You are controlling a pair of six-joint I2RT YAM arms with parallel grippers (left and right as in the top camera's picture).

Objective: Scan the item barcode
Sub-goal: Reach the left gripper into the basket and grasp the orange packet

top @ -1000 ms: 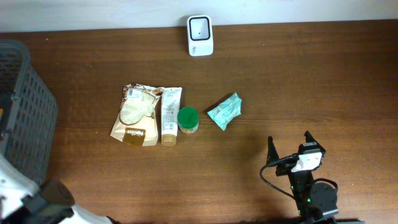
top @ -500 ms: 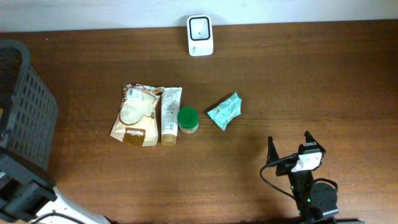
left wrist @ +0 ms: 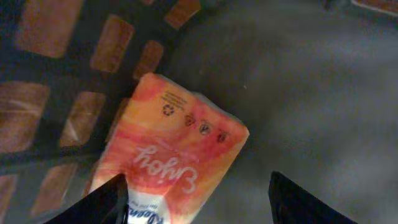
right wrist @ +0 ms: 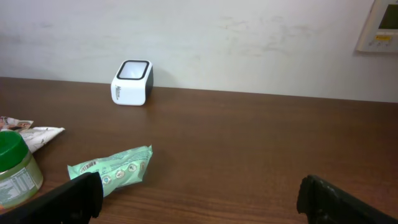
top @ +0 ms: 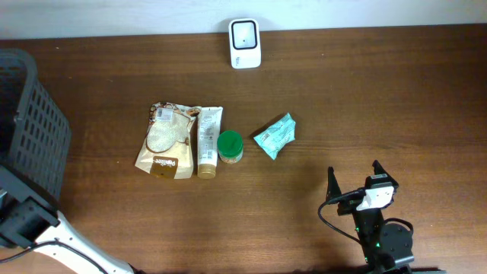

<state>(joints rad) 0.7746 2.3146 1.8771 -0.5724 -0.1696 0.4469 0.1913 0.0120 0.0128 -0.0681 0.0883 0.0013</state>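
Note:
In the left wrist view an orange-and-white pack (left wrist: 174,143) printed "Enjoy" lies on the dark floor of the mesh basket (left wrist: 74,74). My left gripper (left wrist: 198,199) hangs over it, closing. Its left finger (left wrist: 109,202) overlaps the pack's lower left edge and the right finger stands apart on bare floor. The white barcode scanner (top: 245,33) stands at the table's far edge, also seen as the scanner (right wrist: 132,82) against the wall. My right gripper (top: 354,169) rests open near the front right, nothing between its fingers.
The grey basket (top: 30,129) stands at the left edge. Mid-table lie a brown snack bag (top: 163,141), a cream tube (top: 207,141), a green-lidded jar (top: 230,146) and a mint-green packet (top: 275,135). The packet (right wrist: 112,169) lies ahead-left of the right gripper.
The left arm at the lower left corner has shifted beside the basket. The right arm and the items on the table have not moved.

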